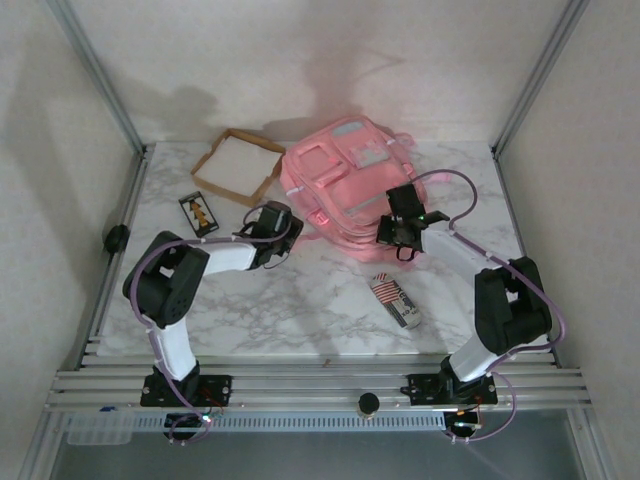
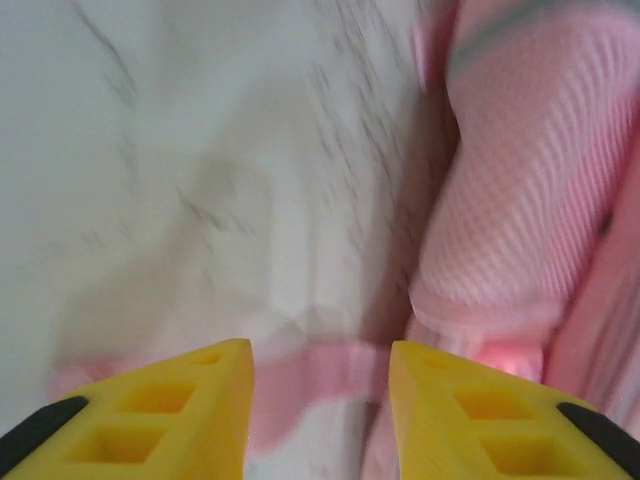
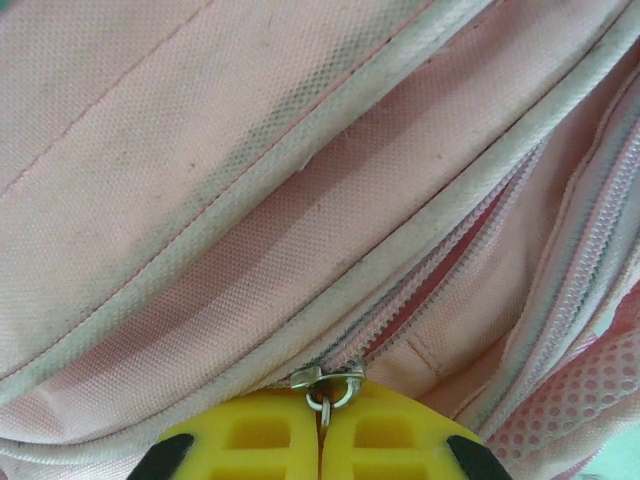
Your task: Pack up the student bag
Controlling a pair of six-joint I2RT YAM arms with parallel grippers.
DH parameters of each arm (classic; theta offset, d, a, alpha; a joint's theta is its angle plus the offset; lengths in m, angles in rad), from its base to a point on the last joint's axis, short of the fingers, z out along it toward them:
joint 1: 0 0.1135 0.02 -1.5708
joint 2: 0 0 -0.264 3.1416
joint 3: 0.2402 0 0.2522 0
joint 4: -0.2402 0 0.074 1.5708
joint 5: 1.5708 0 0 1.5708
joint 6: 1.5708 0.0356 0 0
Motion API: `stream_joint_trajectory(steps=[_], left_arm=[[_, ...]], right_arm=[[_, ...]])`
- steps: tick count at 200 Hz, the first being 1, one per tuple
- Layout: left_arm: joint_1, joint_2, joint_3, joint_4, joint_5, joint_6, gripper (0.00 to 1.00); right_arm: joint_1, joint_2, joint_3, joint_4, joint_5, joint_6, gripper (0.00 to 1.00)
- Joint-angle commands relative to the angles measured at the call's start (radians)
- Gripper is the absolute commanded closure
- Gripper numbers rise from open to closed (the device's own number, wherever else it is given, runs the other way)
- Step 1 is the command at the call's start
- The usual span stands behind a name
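The student bag [image 1: 340, 180], a large pink backpack, lies flat at the back middle of the marble table [image 1: 300, 290]. My right gripper [image 1: 396, 232] is at the bag's near right edge. In the right wrist view it [image 3: 322, 408] is shut on the metal zip pull [image 3: 326, 384] of a pocket zip [image 3: 440, 265], which gapes past the slider and shows red inside. My left gripper [image 1: 276, 226] is at the bag's left side. Its yellow fingers [image 2: 200, 400] stand apart over a thin pink strap [image 2: 320, 385] lying on the table, next to a padded mesh shoulder strap [image 2: 510, 230].
A brown-rimmed white pad [image 1: 238, 166] lies at the back left beside the bag. A small dark card [image 1: 198, 212] lies in front of it. A striped pouch [image 1: 396, 300] lies on the table near the right arm. Metal frame posts stand at the back corners.
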Motion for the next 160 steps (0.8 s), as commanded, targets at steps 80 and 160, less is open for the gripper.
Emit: stream_joint_trajectory(steps=[80, 160], left_arm=[[-0.198, 0.074, 0.202, 0.079, 0.115, -0.104, 0.68], [-0.233, 0.083, 0.169, 0.04, 0.064, -0.186, 0.7]], right_arm=[[0.012, -0.056, -0.049, 0.067, -0.11, -0.012, 1.0], [0.012, -0.049, -0.048, 0.081, -0.117, -0.013, 1.0]])
